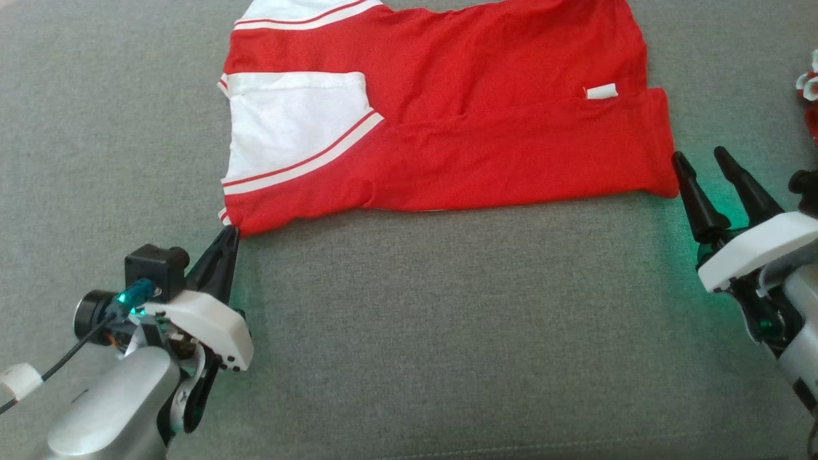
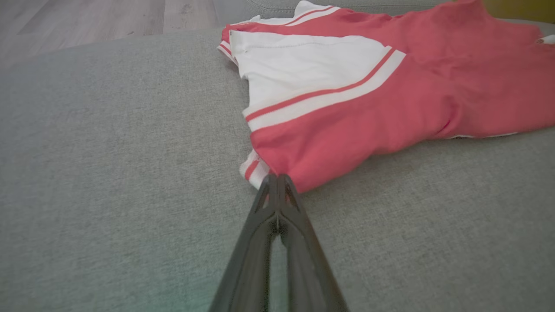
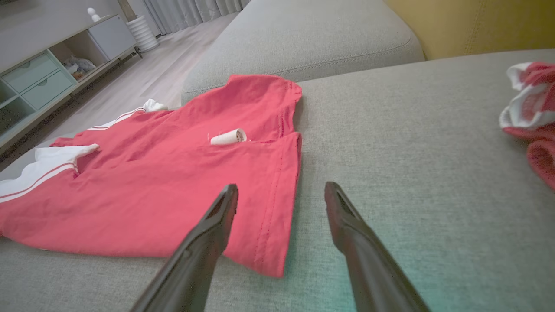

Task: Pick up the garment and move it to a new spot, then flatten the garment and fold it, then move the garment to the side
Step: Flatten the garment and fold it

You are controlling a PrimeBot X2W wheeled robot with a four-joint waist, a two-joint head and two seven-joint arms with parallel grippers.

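Head view: red-and-white shirt spread flat on grey cushion, sleeves toward left. Left gripper at near left corner of shirt, fingers pressed together, clamped on red cloth beside striped cuff. Right gripper just beside near right corner, fingers wide apart, holding nothing. Right wrist view: one finger over shirt's hem, other over bare cushion. White label on shirt. Second red-and-white cloth well apart, far right.
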